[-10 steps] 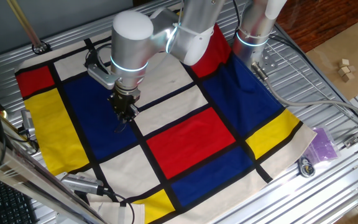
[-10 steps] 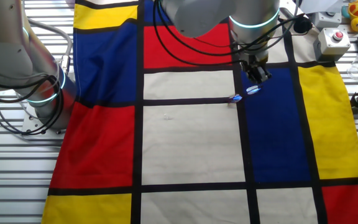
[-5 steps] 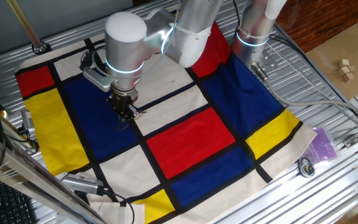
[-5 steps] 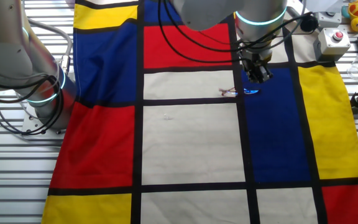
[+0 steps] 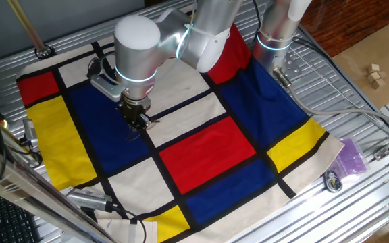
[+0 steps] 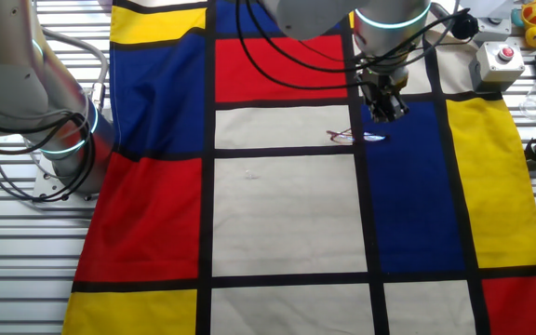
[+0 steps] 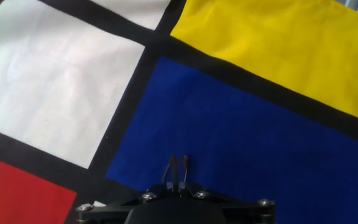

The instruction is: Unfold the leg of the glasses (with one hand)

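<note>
The glasses [image 6: 346, 137] are a tiny thin wire frame lying low over the black line between a white and a blue panel of the cloth [image 6: 287, 214]. My gripper [image 6: 383, 113] points down just right of them, jaws closed together on one end of the frame. In one fixed view the gripper [image 5: 139, 123] is at the blue panel's edge, and the glasses [image 5: 151, 121] stick out to its right. In the hand view two thin wires of the glasses [image 7: 178, 168] stick out from between the closed fingertips of my gripper [image 7: 178, 185] over blue cloth.
A second arm's base [image 6: 63, 140] stands at the cloth's left edge. A grey box with a red button [image 6: 502, 60] sits at the back right. A purple bag [image 5: 351, 156] and a metal tool [image 5: 90, 200] lie off the cloth on the slatted table.
The gripper has stayed about where it was. The glasses have swung out leftward in the other fixed view, and now reach further over the white panel.
</note>
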